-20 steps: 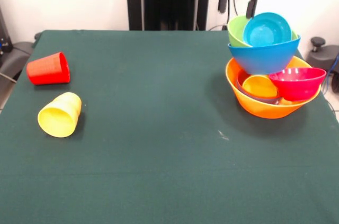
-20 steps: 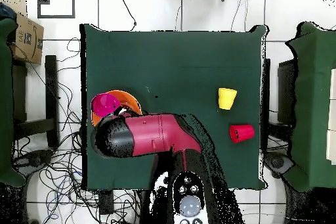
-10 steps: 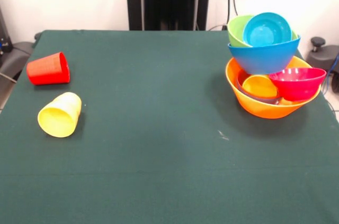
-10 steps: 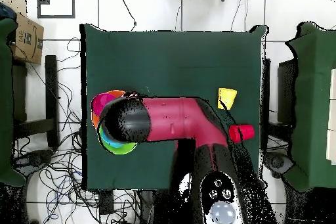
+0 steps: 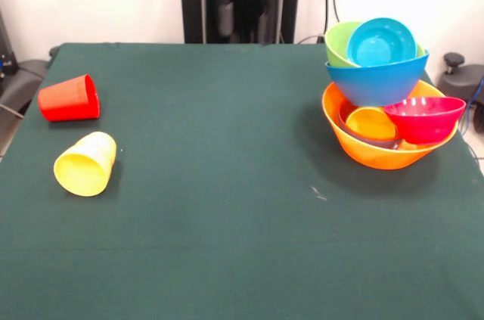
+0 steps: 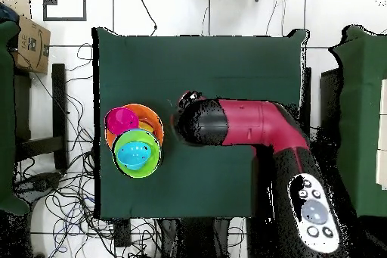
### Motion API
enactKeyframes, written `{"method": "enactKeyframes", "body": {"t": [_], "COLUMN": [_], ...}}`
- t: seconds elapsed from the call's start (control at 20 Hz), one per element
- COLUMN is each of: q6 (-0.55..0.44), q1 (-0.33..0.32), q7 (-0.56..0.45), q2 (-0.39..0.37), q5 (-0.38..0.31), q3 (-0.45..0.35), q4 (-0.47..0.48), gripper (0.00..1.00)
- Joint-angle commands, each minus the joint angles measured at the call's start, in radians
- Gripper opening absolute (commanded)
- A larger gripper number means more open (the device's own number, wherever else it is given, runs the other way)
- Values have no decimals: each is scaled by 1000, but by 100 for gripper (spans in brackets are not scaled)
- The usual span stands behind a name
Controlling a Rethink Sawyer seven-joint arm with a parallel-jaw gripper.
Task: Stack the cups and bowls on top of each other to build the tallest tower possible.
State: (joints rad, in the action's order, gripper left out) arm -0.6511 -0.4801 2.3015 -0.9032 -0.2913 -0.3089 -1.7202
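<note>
Still two cups lying loose, well apart from the tower

Overhead, the red and black arm is hanging above mid-surface; the pincer is showing dimly at the far edge, and whether it is open I cannot tell. The tower of glossy nested plastic bowls is sitting to one side. Across the dark green surface, the red tapered plastic cup and yellow plastic cup are lying on their sides, with open cloth between for approaching.
</note>
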Motion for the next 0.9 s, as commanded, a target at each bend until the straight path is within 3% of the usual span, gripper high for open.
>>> {"method": "enactKeyframes", "body": {"t": [0.05, 0.7, 0.9], "q6": [53, 117, 77], "q1": [-46, -70, -91], "q7": [-315, -267, -279], "q2": [176, 305, 266], "q5": [-176, -304, -294], "q3": [-129, -164, -191], "q4": [51, 138, 117], "gripper": [100, 100, 100]}}
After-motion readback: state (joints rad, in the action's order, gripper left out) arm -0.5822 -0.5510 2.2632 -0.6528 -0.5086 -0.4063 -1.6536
